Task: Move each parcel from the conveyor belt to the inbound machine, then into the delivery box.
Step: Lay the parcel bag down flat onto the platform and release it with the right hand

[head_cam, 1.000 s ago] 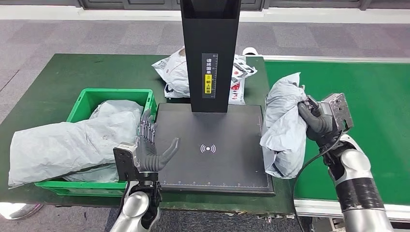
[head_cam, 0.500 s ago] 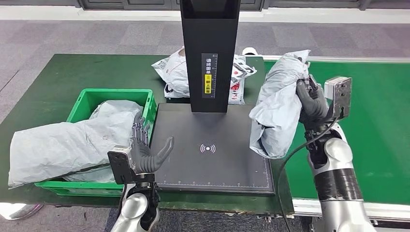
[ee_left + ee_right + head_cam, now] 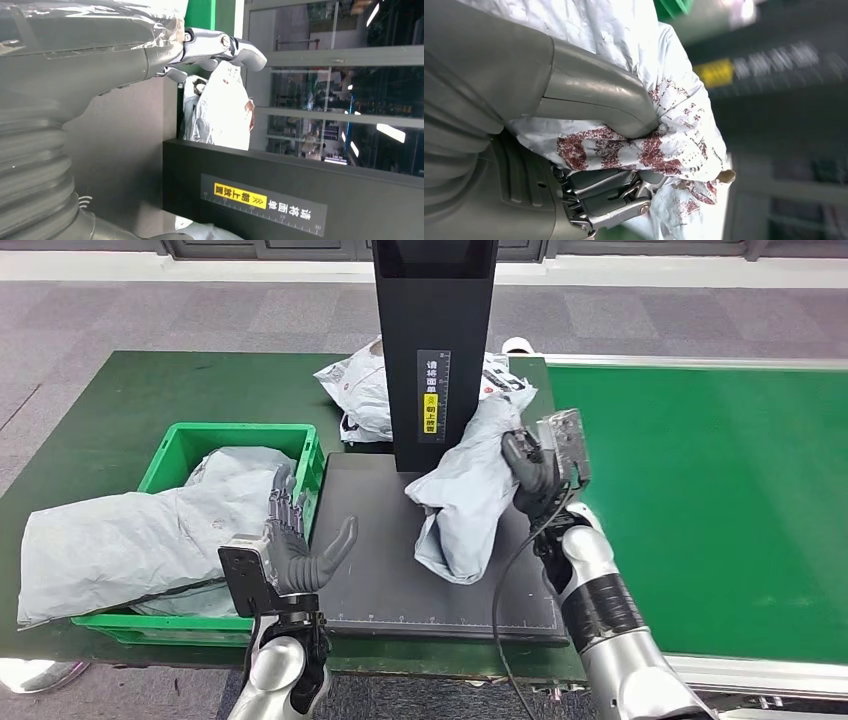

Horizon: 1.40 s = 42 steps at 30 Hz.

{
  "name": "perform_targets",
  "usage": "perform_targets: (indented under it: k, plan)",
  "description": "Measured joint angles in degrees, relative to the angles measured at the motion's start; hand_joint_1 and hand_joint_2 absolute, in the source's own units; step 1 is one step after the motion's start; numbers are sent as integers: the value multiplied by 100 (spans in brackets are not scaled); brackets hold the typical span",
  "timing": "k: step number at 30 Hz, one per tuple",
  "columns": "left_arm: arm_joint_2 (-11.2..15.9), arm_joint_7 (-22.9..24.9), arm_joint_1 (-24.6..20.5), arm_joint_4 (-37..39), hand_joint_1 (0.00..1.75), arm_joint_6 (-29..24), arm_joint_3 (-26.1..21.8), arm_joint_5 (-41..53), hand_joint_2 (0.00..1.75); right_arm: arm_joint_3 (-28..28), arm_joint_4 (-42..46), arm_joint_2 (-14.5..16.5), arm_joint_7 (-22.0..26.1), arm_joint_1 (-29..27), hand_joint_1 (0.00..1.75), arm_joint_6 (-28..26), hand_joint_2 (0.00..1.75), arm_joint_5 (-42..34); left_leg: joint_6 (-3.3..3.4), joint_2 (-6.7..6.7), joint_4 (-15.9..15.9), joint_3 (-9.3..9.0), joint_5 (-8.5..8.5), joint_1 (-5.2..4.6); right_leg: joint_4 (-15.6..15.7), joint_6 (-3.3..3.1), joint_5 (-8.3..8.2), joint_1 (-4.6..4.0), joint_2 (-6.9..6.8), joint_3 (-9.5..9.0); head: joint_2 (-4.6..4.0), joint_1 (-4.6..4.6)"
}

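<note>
Near the centre of the head view, the right hand (image 3: 530, 472) grips a crumpled grey parcel (image 3: 468, 490) by its upper end (red print shows under its fingers in the wrist view), and the parcel hangs over the black inbound machine (image 3: 380, 570), just right of its upright column (image 3: 434, 350). At lower left, the left hand (image 3: 300, 550) holds nothing, fingers spread, at the platform's left edge beside the green delivery box (image 3: 180, 445) with grey bags in it.
</note>
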<state>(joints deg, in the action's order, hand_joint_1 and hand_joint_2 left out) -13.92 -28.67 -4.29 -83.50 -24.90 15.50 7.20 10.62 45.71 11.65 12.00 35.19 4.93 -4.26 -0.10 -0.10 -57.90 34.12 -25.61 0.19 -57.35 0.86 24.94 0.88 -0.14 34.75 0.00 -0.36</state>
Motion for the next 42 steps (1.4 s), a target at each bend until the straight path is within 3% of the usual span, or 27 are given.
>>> perform_targets:
  k: [12,13,14,16,17,18,20,42]
  plan:
    - [0,36,-8,-22,0,-7,11,1,175,304,-477,230,-45,79,175,-29,175,-18,0,0,-1,2,0,-2,2,0,-1,2,0,1,0,1]
    - [0,44,-19,-16,0,-7,24,1,175,326,-515,268,-52,64,163,-57,175,-37,0,1,-1,2,0,-1,2,0,-1,1,1,2,0,1]
    - [0,51,-37,-7,0,-10,40,1,175,347,-550,307,-53,41,129,-91,175,-62,0,2,-1,2,0,-1,2,-1,-1,0,1,3,0,1]
    - [0,57,-87,22,0,-38,66,-18,175,382,-616,385,-30,-18,42,-175,175,-127,-1,2,-1,2,0,0,1,-1,0,-1,1,5,0,0]
    - [0,56,-118,41,0,-57,73,-40,175,393,-648,417,-8,-48,10,-204,131,-157,-1,2,-1,2,0,0,0,-1,0,-1,1,5,0,0]
    - [0,53,-151,62,0,-80,77,-69,175,408,-678,445,19,-76,0,-228,87,-187,-1,2,-1,2,0,0,0,-1,0,-1,1,5,0,0]
    - [0,45,-206,98,0,-108,81,-112,175,442,-716,474,64,-116,0,-250,0,-229,-1,2,-1,2,0,1,0,-1,0,-1,2,6,0,0]
    - [17,-12,-417,331,0,-178,92,-222,175,522,-737,497,216,-202,0,-306,0,-328,-1,3,-2,1,0,-1,1,-2,-1,0,2,4,0,1]
